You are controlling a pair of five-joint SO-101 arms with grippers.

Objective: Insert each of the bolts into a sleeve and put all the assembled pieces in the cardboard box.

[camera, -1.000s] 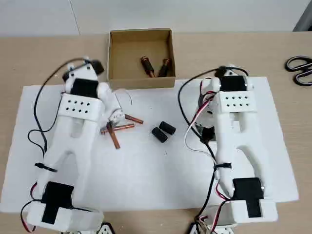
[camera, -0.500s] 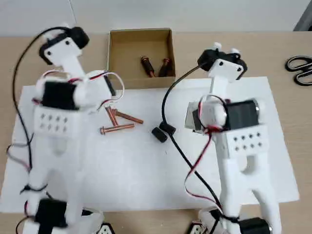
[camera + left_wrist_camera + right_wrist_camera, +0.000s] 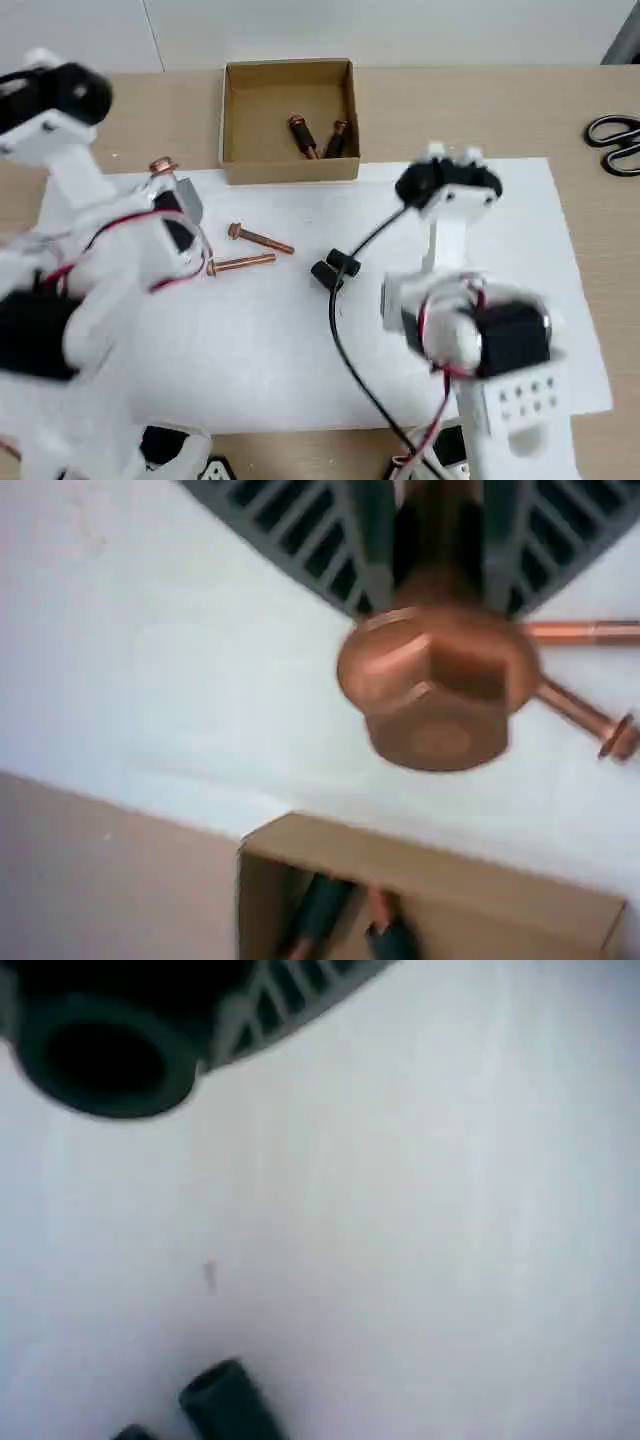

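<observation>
A second ago both arms lay low over the white paper sheet [image 3: 300, 350], with three bolts beside the left one. Now both are raised. The left gripper [image 3: 440, 540] has lifted a copper-coloured hex-head bolt [image 3: 440, 685], pinched by its shank between the ribbed grey fingers [image 3: 300, 530] (head pointing away from them), above the sheet's left part.

The right gripper [image 3: 200, 1005] is clamped on a black tubular sleeve [image 3: 100, 1055] over the sheet.

Bolts number three: the held one, an angled bolt [image 3: 260, 238] and a nearly level bolt [image 3: 240, 264] just below it, both where they lay before.

Sleeves number three: the held one and a pair of loose sleeves [image 3: 335, 268] touching mid-sheet.

Two assembled pieces [image 3: 303, 137] lie in the one brown cardboard box [image 3: 290, 170].

One pair of scissors [image 3: 612, 143] lies on the wooden table [image 3: 450, 100].
</observation>
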